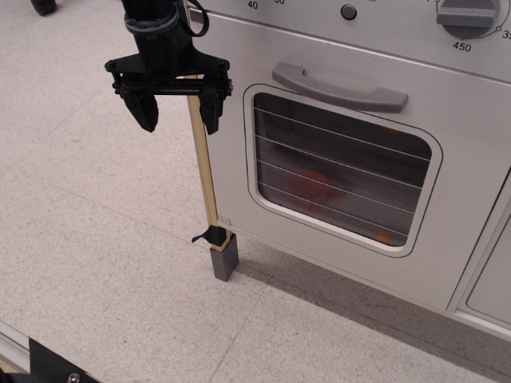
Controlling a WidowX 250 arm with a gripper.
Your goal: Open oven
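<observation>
The silver-grey toy oven [471, 199] fills the right side of the view. Its door is shut flat against the body. The door has a grey bar handle [339, 86] along its top and a rounded window [343, 169] crossed by thin wires, with something reddish dimly visible inside. A knob panel with a dark button [348, 11] and a grey numbered knob [465, 16] runs above the door. My black gripper [180, 114] hangs open and empty to the left of the door's upper left corner, apart from the handle.
A thin wooden post [204, 163] on a grey block foot [224, 257] stands at the oven's left front corner, right beside my right finger. A white panelled cabinet door [491, 279] sits at the far right. Speckled grey floor [88, 231] spreads left and front.
</observation>
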